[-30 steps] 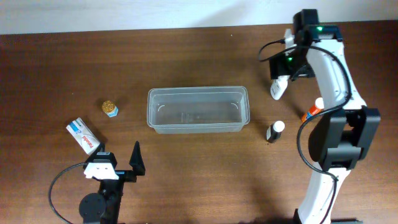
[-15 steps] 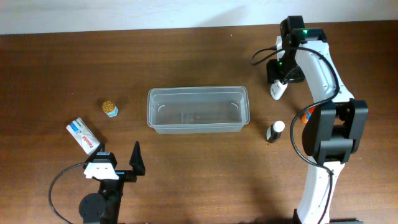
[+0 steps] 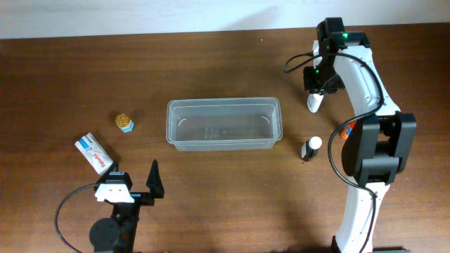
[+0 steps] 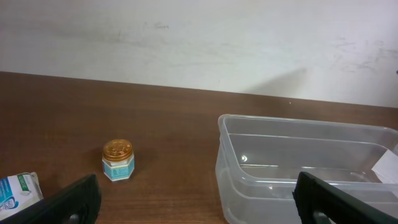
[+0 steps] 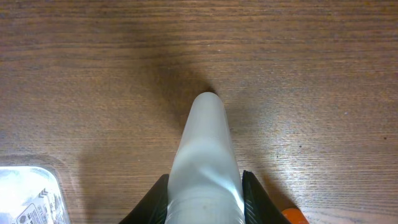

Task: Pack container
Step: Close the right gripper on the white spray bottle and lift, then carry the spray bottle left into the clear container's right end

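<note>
The container (image 3: 223, 102) is a clear rectangular tub lying empty at the table's middle; in the left wrist view its near wall (image 4: 273, 186) shows at the right. My right gripper (image 3: 317, 88) is at the far right of the table, shut on a white bottle (image 3: 314, 104) that stands upright on the wood. In the right wrist view both fingers press the sides of the white bottle (image 5: 204, 149), with the right gripper (image 5: 205, 182) around its wider end. My left gripper (image 3: 135, 176) rests open near the front left edge, nothing between the left gripper's (image 4: 199, 200) fingers.
A small gold-lidded jar (image 3: 124, 122) (image 4: 118, 160) and a white and blue box (image 3: 93, 153) (image 4: 15, 190) lie left of the tub. A small black bottle with a white cap (image 3: 311, 147) and an orange bottle (image 3: 349, 128) (image 5: 293, 216) sit right of it.
The right arm shifted a little left over the white bottle, then its jaws closed onto the bottle's sides. The left arm and the other objects have not moved.
</note>
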